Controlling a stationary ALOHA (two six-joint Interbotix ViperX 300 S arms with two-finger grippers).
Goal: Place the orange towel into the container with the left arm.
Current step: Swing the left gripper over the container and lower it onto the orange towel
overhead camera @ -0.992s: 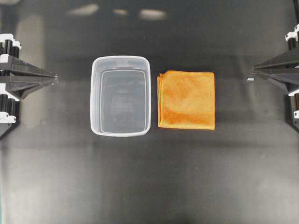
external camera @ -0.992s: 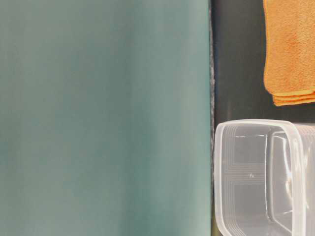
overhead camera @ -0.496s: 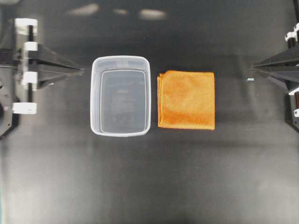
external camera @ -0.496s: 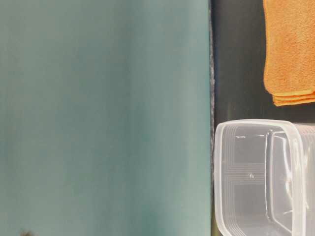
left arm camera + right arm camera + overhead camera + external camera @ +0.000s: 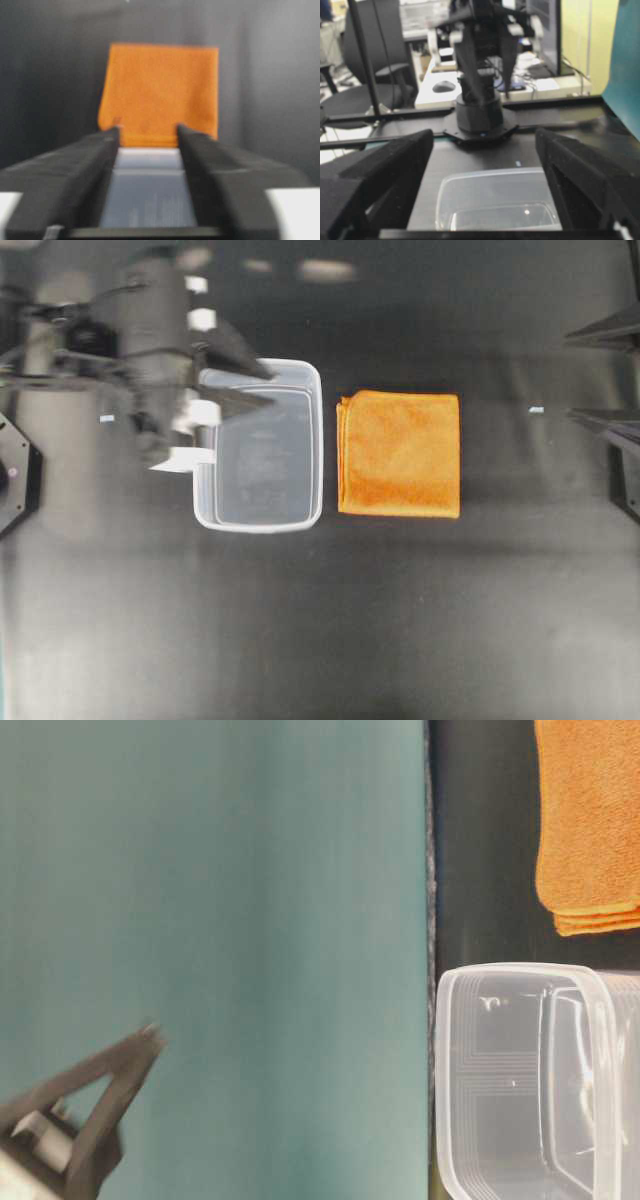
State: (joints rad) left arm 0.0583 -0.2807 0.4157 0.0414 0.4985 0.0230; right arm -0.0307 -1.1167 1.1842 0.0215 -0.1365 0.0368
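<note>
The left arm's black open-frame pincer (image 5: pixel 262 385) hangs blurred over the left, upper part of the rectangular clear plastic container (image 5: pixel 259 518), its two fingers spread apart with nothing between them. In the left wrist view the same pincer (image 5: pixel 148 131) frames the container (image 5: pixel 148 187) directly below it, and the square folded orange microfibre towel (image 5: pixel 160 92) lies just beyond its fingertips, not touched by them. From overhead, the orange towel (image 5: pixel 400 453) lies flat on the dark desk (image 5: pixel 320 620) just past the container's far wall from the left pincer, close to that wall but apart from it. The container holds nothing. The right arm's black pincer (image 5: pixel 603 377) sits well beyond the towel at the desk's edge, its fingers spread wide and holding nothing; its own camera looks between them at the container (image 5: pixel 497 202).
</note>
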